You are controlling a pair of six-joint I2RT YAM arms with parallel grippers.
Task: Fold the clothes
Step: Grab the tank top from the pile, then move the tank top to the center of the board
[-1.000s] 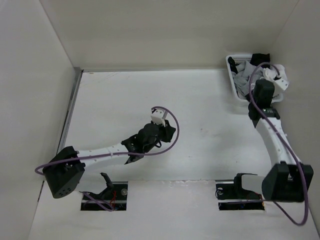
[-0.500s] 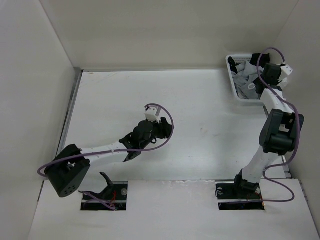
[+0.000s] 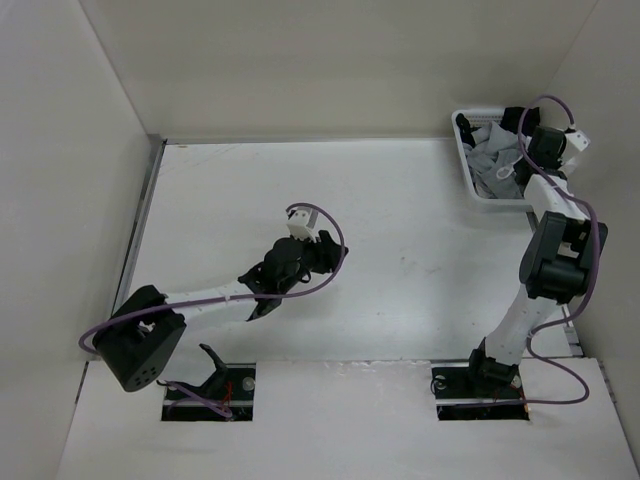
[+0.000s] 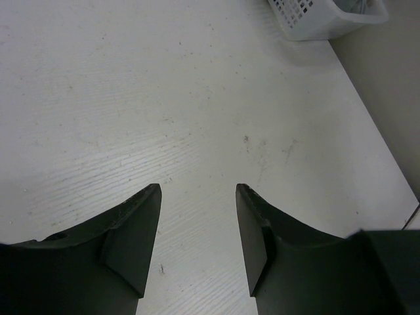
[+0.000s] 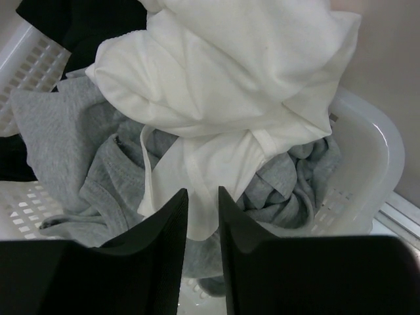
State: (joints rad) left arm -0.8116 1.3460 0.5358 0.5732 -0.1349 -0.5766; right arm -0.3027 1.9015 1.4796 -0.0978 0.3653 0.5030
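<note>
Clothes (image 5: 236, 79): white garment, bunched on top of pile in white basket (image 5: 374, 157) at far right corner of table (image 3: 250, 190). Narrow strap loop (image 5: 147, 170) hangs down its front. Grey garments (image 5: 59, 144) underneath, black garment (image 5: 85, 23) behind. Right gripper (image 5: 202, 191) over basket, fingers nearly together with narrow gap. Lower edge of white cloth shows in that gap; cannot tell if pinched. Left gripper (image 4: 197, 190) well apart from basket, above middle of table, fingers spread wide, only tabletop between them.

basket (image 3: 464, 152): far-right table (image 3: 300, 180) corner | clothes (image 5: 230, 72): in basket (atop other garments (image 5: 72, 151))
</note>
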